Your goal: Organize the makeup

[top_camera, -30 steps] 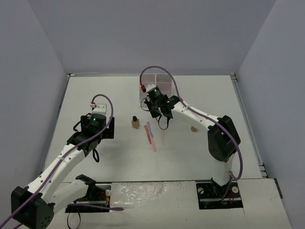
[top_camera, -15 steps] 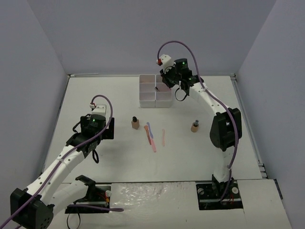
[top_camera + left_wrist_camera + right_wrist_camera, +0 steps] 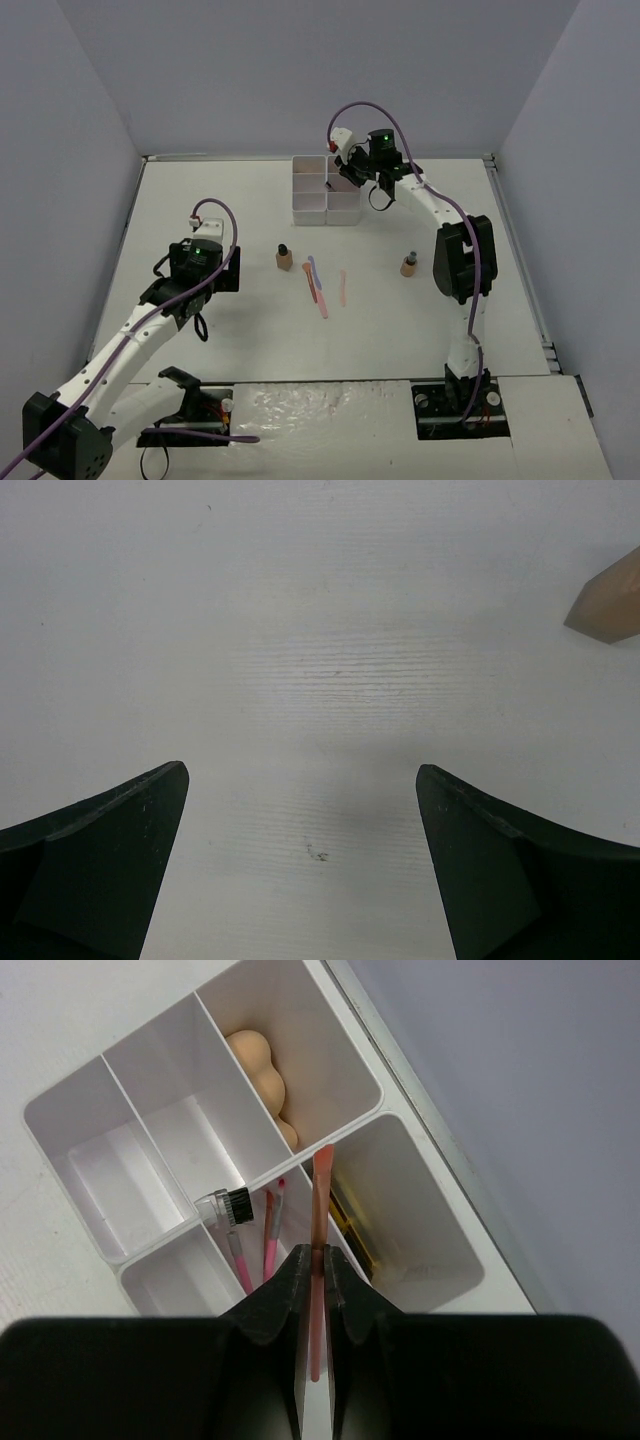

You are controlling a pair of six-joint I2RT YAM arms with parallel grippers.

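My right gripper (image 3: 316, 1270) is shut on a thin brown stick (image 3: 321, 1200) that hangs upright over the white compartment box (image 3: 150, 1120); its top end lies over the wall between two compartments. In the box lie a peach sponge (image 3: 262, 1075), pink sticks (image 3: 255, 1250) and a black-and-gold tube (image 3: 350, 1225). From above, the right gripper (image 3: 345, 172) is over the box's (image 3: 326, 205) far side. On the table stand two tan bottles (image 3: 284, 258) (image 3: 408, 265), and loose sticks (image 3: 318, 285) lie between them. My left gripper (image 3: 302, 860) is open above bare table, a bottle (image 3: 610, 605) to its right.
Grey walls close the table in on three sides; the box sits near the back wall. The left arm (image 3: 150, 310) stretches along the left half of the white table (image 3: 240, 330), and the right arm (image 3: 455, 255) rises on the right.
The right arm has swung from above the loose sticks in the table's middle up and back to the box. The left arm has not moved.
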